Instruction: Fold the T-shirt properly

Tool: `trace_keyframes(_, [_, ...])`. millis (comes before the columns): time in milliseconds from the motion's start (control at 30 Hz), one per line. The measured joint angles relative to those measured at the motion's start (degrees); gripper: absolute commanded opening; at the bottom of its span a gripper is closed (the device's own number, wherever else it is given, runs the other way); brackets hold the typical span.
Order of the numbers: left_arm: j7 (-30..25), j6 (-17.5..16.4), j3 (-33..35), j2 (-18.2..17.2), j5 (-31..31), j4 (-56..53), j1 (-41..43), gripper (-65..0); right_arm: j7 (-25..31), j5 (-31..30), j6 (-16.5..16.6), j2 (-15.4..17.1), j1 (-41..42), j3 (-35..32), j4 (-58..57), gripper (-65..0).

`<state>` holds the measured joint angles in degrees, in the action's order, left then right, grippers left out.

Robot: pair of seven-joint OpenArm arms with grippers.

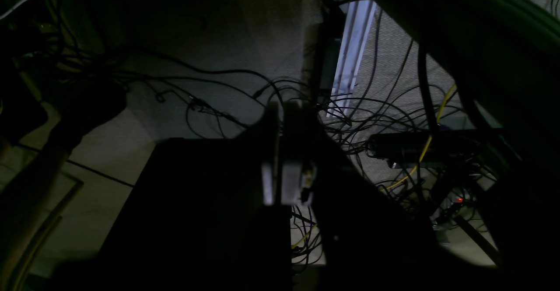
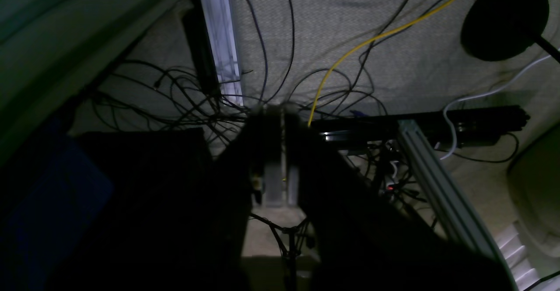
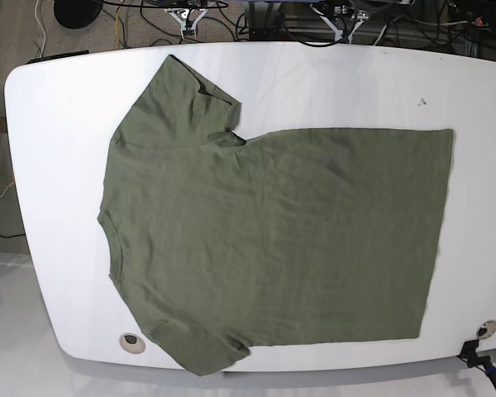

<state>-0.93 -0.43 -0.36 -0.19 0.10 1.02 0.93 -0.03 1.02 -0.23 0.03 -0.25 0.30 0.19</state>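
White table [image 3: 58, 107] with olive-green T-shirt [image 3: 273, 240] spread flat, collar at left

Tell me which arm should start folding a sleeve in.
Right, probably: both sleeves of the T-shirt lie toward its side of the table. Right gripper and left gripper are both shut, at the top edge of the base view.
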Motion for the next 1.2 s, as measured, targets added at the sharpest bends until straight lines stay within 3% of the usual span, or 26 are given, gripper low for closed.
trace_keyframes(1200, [-1.09,0.42,-0.11,-0.33,-1.05,0.98,0.96,-65.0,0.44,0.24,0.66,0.61,0.13,0.35,0.02,-64.7])
